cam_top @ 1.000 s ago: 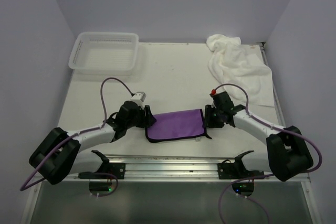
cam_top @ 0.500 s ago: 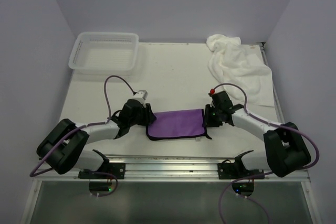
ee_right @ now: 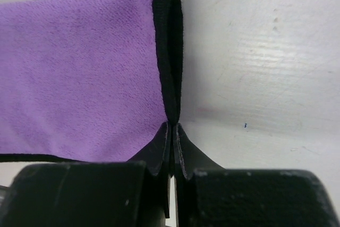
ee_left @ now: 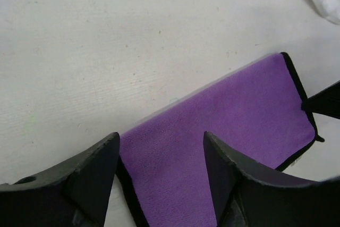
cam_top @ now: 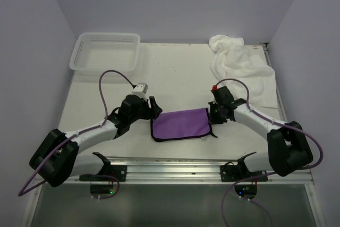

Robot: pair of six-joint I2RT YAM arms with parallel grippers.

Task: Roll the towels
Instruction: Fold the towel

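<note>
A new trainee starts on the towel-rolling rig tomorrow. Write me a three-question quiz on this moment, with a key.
1. True or false: the right fingers are shut on the dark trim of the purple towel.
2. The left fingers are: A) shut on cloth; B) open over the purple towel's end; C) out of view.
3. Fill in: the white towel lies crumpled at the far ___ corner of the table.
Key: 1 true; 2 B; 3 right.
</note>
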